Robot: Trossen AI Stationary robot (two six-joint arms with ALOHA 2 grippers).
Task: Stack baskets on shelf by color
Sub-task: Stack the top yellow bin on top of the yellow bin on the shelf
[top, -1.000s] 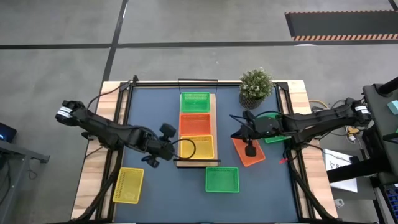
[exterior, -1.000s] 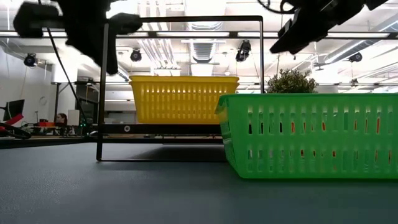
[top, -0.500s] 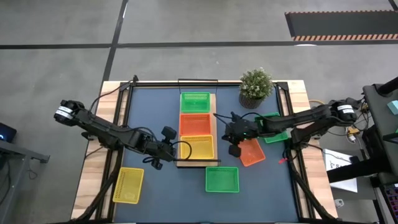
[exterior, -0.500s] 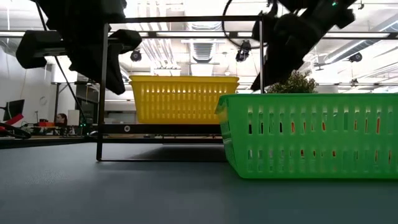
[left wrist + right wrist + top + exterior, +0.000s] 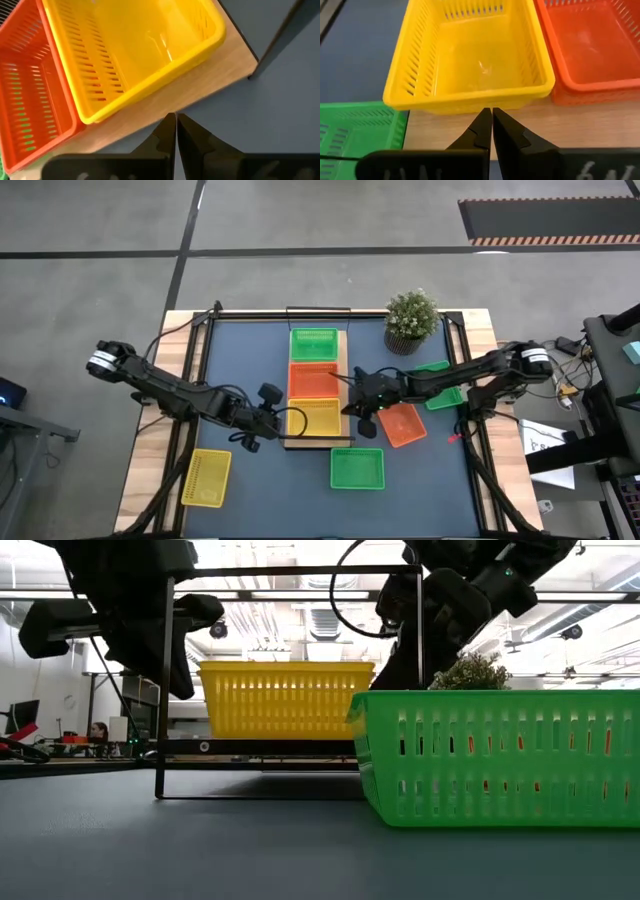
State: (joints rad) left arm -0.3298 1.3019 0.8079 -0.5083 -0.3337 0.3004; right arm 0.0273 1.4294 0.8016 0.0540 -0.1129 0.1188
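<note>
The light-wood shelf (image 5: pixel 344 350) carries a green basket (image 5: pixel 314 343), a red-orange basket (image 5: pixel 314 379) and a yellow basket (image 5: pixel 320 420), in a row from far to near. My right gripper (image 5: pixel 351 406) is shut at the yellow basket's right side. My left gripper (image 5: pixel 279 423), also shut, hovers over the shelf's near-left corner, just clear of the yellow basket (image 5: pixel 135 45). In the low view it hangs above board level. Loose on the table lie a yellow basket (image 5: pixel 205 477), a green basket (image 5: pixel 357 468), a red-orange basket (image 5: pixel 403 424) and a green one (image 5: pixel 437 388) partly under the right arm. My right gripper (image 5: pixel 487 111) meets the yellow basket's right-hand short wall (image 5: pixel 485 102) with its shut fingertips, near the middle of the wall and low down by the board. It comes in slanting down from the table's right. The basket rests flat on the shelf.
A potted plant (image 5: pixel 411 320) stands at the far right of the table. The shelf's black wire frame (image 5: pixel 165 690) rises at its near end, close to both grippers. Dark mat lies bare at the near left and between the loose baskets.
My right gripper travelled toward the table's left, from above the loose red-orange basket to the shelf's right edge, and came down against the yellow basket. That basket slid slightly toward the table's left on the board. My left gripper edged toward the shelf and sank a little.
</note>
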